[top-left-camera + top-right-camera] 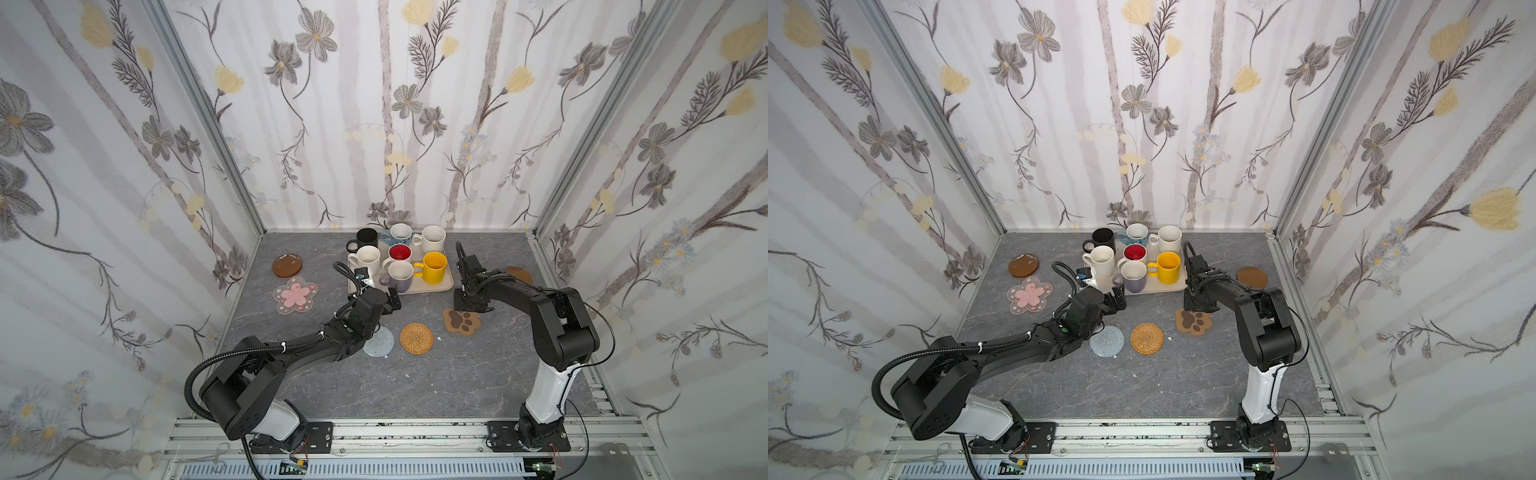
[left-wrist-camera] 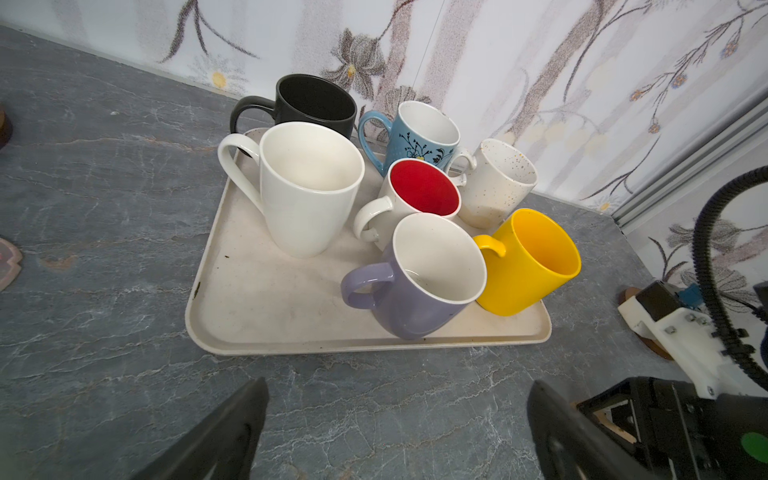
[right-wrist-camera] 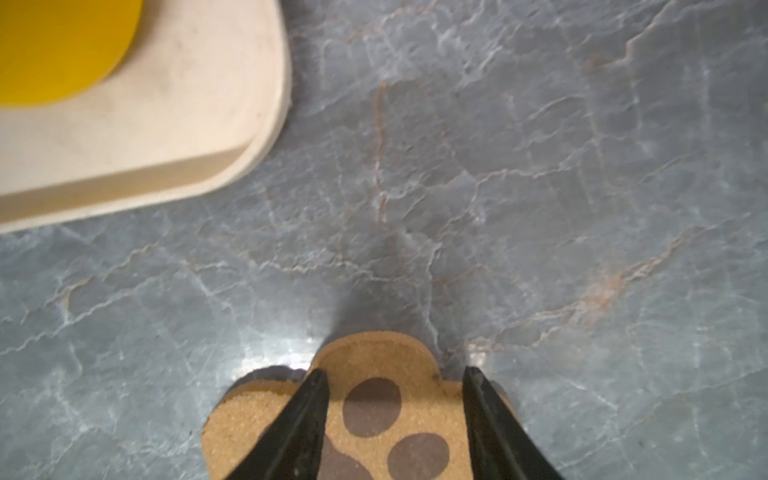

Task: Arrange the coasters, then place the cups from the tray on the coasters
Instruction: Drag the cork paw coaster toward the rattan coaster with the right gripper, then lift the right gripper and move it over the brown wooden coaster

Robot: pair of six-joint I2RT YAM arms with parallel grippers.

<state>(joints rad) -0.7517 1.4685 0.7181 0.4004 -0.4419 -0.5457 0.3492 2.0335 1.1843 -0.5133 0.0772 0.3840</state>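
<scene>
Grey marbled surface (image 1: 415, 386): in a top view the left arm (image 1: 299, 345) hides part of the crochet coaster (image 1: 380, 345). The left end effector (image 2: 397, 390) is spread wide just short of the tray (image 2: 257, 299) of cups (image 2: 307, 187). The right end effector (image 3: 395, 374) points down, parted astride the paw coaster (image 3: 374, 353).

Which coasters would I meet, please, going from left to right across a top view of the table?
Pink blossom coaster → grey-blue crochet coaster → tan rattan coaster → brown paw coaster → brown wooden disc. The far-left wooden disc sits just behind the blossom, so its place in the order is unclear.
</scene>
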